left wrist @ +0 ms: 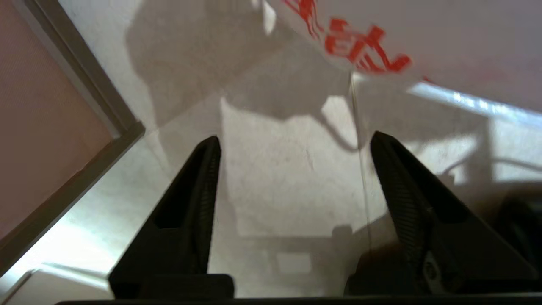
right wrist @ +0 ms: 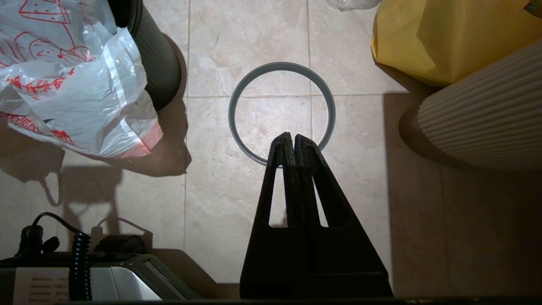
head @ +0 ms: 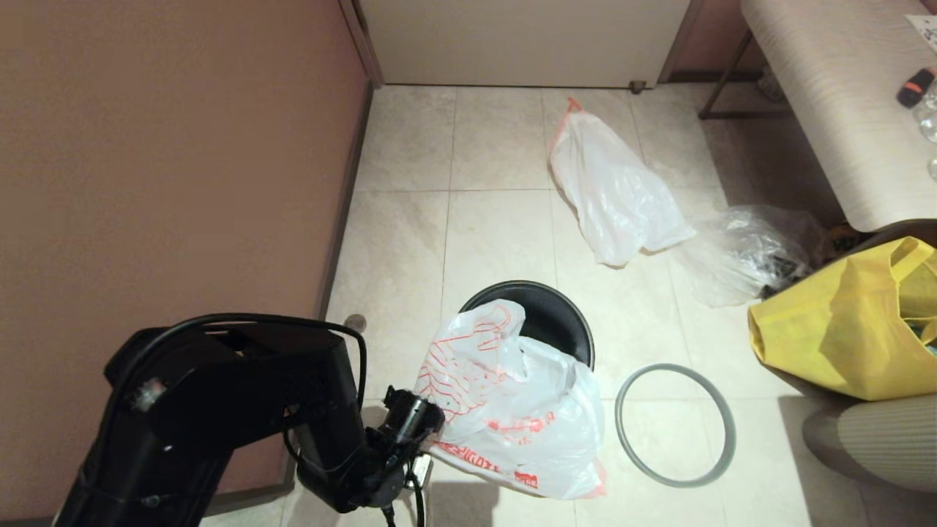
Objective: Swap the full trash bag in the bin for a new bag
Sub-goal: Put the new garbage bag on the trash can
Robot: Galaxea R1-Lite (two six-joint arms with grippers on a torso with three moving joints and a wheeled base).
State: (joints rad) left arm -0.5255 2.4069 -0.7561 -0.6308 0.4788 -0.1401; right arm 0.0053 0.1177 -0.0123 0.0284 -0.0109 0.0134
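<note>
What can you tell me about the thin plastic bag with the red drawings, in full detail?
The translucent white thin plastic bag printed with red line drawings and lettering is crumpled and loosely bunched. It hangs over the near rim of the small round black plastic bin and down outside it, its lower edge above the tiled floor. Its mouth is not spread over the rim. Nothing grips it.

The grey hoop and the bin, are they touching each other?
Apart. The head view shows the grey hoop flat on the floor beside the bin, with bare tile between them.
</note>
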